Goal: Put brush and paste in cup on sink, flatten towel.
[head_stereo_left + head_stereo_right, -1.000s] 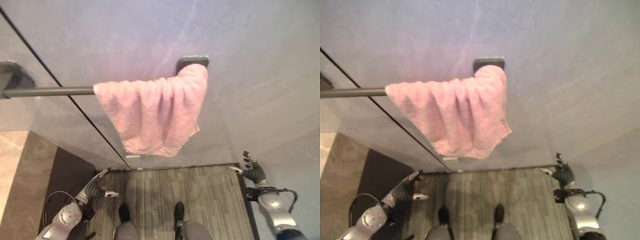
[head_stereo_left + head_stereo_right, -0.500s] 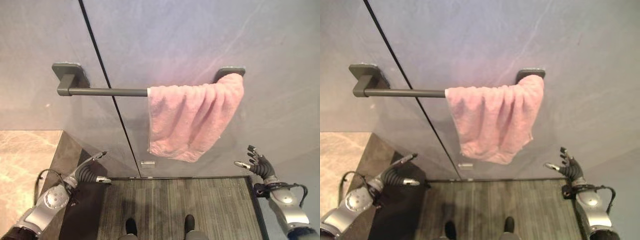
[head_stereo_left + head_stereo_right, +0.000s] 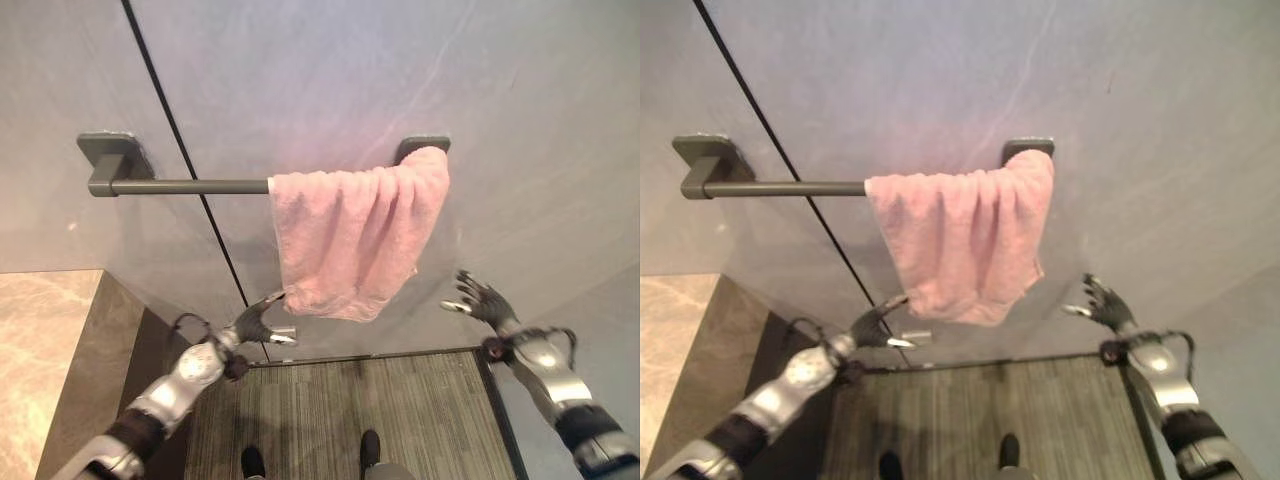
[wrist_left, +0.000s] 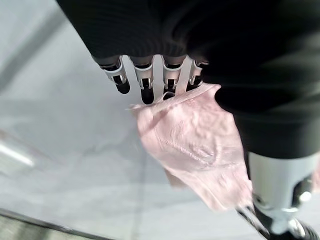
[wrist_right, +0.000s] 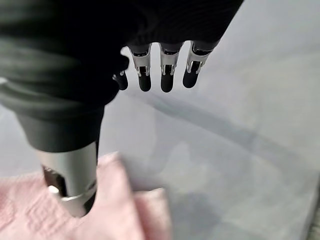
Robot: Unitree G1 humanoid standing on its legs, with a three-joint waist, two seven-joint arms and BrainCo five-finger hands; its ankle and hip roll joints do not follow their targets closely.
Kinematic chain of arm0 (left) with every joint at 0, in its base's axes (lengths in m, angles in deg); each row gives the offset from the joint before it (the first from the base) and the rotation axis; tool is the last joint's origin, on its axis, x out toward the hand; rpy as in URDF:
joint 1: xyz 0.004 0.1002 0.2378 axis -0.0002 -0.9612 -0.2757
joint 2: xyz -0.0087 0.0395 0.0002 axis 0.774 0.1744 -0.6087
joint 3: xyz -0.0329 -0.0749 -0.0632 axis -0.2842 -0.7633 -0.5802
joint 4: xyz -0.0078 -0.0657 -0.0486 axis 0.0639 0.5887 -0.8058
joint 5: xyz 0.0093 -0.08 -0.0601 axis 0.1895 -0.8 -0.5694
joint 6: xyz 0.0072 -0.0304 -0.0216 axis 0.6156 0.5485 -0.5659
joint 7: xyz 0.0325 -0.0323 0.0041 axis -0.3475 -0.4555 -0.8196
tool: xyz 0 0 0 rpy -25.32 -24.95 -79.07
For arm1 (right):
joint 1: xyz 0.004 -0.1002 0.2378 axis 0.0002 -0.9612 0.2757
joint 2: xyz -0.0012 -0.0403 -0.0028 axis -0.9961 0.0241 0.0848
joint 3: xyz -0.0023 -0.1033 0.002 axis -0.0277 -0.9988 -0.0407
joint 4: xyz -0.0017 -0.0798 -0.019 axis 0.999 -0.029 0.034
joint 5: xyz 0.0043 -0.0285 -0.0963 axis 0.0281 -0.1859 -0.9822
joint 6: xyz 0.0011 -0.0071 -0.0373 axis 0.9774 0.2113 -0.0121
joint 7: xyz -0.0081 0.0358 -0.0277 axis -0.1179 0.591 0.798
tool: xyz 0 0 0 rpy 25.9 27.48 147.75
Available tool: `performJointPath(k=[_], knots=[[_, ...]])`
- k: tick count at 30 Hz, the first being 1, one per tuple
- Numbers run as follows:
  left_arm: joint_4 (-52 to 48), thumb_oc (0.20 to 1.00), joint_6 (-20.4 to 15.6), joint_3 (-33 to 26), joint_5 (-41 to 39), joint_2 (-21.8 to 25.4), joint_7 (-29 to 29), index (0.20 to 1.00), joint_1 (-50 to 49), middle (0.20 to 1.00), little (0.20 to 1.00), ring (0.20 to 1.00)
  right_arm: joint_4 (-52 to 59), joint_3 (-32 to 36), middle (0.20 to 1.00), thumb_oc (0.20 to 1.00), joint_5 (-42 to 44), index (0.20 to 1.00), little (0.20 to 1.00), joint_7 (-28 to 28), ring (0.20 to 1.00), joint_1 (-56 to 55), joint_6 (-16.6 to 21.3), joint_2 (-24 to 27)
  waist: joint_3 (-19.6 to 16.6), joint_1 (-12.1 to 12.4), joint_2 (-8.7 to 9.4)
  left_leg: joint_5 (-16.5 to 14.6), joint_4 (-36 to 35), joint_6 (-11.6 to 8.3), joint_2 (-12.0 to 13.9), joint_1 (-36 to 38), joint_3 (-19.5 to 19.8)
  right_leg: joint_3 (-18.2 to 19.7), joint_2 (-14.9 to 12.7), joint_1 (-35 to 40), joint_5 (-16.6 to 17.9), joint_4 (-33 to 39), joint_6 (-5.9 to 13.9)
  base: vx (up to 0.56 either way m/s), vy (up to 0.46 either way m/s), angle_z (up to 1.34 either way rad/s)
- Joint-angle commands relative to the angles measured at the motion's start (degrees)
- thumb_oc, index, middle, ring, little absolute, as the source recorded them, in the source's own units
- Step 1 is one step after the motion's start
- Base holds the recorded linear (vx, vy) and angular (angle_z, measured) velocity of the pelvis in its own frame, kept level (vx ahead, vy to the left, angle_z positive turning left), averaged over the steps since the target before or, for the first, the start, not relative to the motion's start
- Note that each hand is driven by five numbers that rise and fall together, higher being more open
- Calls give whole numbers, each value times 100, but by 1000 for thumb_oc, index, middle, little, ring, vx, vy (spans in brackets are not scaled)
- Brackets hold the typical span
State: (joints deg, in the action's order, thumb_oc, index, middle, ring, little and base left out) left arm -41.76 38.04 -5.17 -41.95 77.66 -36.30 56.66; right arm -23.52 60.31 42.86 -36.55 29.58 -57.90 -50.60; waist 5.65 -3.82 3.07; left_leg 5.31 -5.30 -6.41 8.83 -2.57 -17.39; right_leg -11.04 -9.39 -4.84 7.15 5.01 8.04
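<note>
A pink towel (image 3: 355, 235) hangs bunched at the right end of a dark grey bar (image 3: 190, 186) on the wall, with its lower edge slanting. My left hand (image 3: 255, 322) is open, its fingertips just under the towel's lower left corner. In the left wrist view the straight fingers (image 4: 145, 85) and thumb (image 4: 277, 200) flank the towel (image 4: 195, 140) without closing on it. My right hand (image 3: 480, 300) is open, fingers spread, a little right of the towel's lower right edge. The right wrist view has the towel (image 5: 120, 215) beside the thumb (image 5: 70, 175).
The bar ends in two dark brackets, one at the left (image 3: 110, 160) and one behind the towel (image 3: 420, 147). A dark seam (image 3: 190, 190) runs down the grey wall. A marbled counter (image 3: 40, 350) lies at lower left. A striped floor mat (image 3: 350, 410) lies below.
Both arms have risen toward the towel. The left hand moved up and right to its lower left corner; the right hand lifted beside its right edge. The camera also shifted.
</note>
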Motion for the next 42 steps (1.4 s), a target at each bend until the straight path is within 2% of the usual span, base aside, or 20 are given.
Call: performJointPath(k=[1,4,5,6,12,15,22,25,26,27,28,32,36,37,40,41,42], knots=[[186,1000,-112,44,-190,-144,-341,1000,605,1000,1000,1000,57,-173,1000,1000,296,1000,1000,-109,1000,967,261,-222,76,234,-9,-6,30,-179,239,-53,245,89,-285,-220,49,-33,318,-28,-49,-24],[448,1000,-83,189,-341,-507,-507,1000,894,1000,1000,1000,173,-538,1000,1000,552,1000,1000,-203,1000,1499,248,-684,96,245,-31,58,30,-220,303,-132,215,125,-249,-311,76,-1,304,-23,-54,-19],[419,511,-55,248,-425,-579,-518,511,962,511,511,511,396,-732,379,379,592,379,379,-201,379,1680,215,-782,85,225,-42,69,30,-234,331,-148,197,137,-230,-332,66,-1,297,-13,-47,-15],[419,200,-55,248,-425,-579,-518,200,962,200,200,200,396,-732,200,200,592,200,200,-201,200,1680,215,-782,85,225,-42,69,30,-234,332,-148,197,137,-230,-332,66,-1,297,5,-29,-14],[134,200,4,68,-541,-480,-458,200,599,200,200,200,1188,-678,200,200,645,200,200,-270,200,1359,234,-930,6,162,-21,24,30,-231,364,-8,79,186,-207,-281,67,-1,297,33,6,-8],[-61,200,51,-134,-493,-337,-348,200,270,200,200,200,1791,-427,200,200,590,200,200,-127,200,707,261,-686,-61,125,34,-47,30,-196,340,103,86,146,-221,-144,38,-1,301,37,33,4],[-393,200,56,-348,-417,-123,-244,200,-8,200,200,200,2460,6,200,200,752,200,200,47,200,-107,331,-536,-118,119,128,-120,30,-145,276,158,131,84,-268,-49,46,-1,337,11,24,5],[-1107,200,-47,-717,-487,115,-275,200,-182,200,200,200,3360,737,200,200,361,200,200,-190,200,-638,618,-543,-163,95,148,-172,30,-98,235,171,158,89,-311,-34,64,-1,369,12,55,8],[-1741,200,-190,-1054,-786,168,-443,200,-298,200,200,200,4014,1186,200,200,-62,200,200,-550,200,-870,949,-883,-186,96,113,-217,30,-72,208,195,179,68,-342,-1,58,-1,394,14,49,4],[-1765,200,-175,-1058,-790,186,-441,200,-316,200,200,200,4042,1190,200,200,-76,200,200,-560,200,-891,933,-897,-200,93,128,-202,30,-68,203,179,180,69,-347,-16,69,-1,391,24,50,0],[-2407,200,-298,-1232,-775,335,-500,200,-267,200,200,200,4385,1347,200,200,-90,200,200,-689,200,-936,1076,-1017,-208,90,113,-231,30,-71,197,194,193,69,-356,3,55,-1,408,0,0,0],[-3386,200,-425,-1678,-1227,303,-628,200,-576,200,200,200,5298,1279,200,200,397,200,200,-438,200,-1182,1242,-1370,-269,106,158,-220,30,-79,185,188,207,67,-394,24,65,-1,411,2,23,4],[-3007,200,-300,-1668,-1011,335,-598,200,-941,200,200,200,4961,953,200,200,-8,200,200,-492,200,-1173,1027,-1287,-311,141,173,-218,30,-73,176,211,236,50,-413,70,70,-1,405,2,9,2],[-2503,200,-123,-1488,-943,344,-504,200,-1111,200,200,200,4497,680,200,200,-473,200,200,-621,200,-1110,768,-1268,-312,194,168,-207,30,-55,161,217,250,39,-420,92,86,-1,396,0,0,0],[-1919,200,-15,-1327,-613,305,-551,200,-1069,200,200,200,3632,351,200,200,-474,200,200,-731,200,-957,622,-1545,-301,266,154,-196,30,-46,150,218,285,2,-438,130,82,-1,393,-4,5,1],[-1776,200,-26,-1294,-497,295,-622,200,-993,200,200,200,3236,206,200,200,-747,200,200,-859,200,-777,578,-1632,-285,318,151,-191,30,-43,140,215,306,-14,-445,138,83,-1,390,-34,37,13],[-1895,200,-73,-1357,-758,269,-587,200,-1049,200,200,200,3254,45,200,200,-781,200,200,-956,200,-577,537,-1762,-258,409,140,-177,30,-37,127,201,334,-36,-456,145,93,-1,388,-36,32,17]])
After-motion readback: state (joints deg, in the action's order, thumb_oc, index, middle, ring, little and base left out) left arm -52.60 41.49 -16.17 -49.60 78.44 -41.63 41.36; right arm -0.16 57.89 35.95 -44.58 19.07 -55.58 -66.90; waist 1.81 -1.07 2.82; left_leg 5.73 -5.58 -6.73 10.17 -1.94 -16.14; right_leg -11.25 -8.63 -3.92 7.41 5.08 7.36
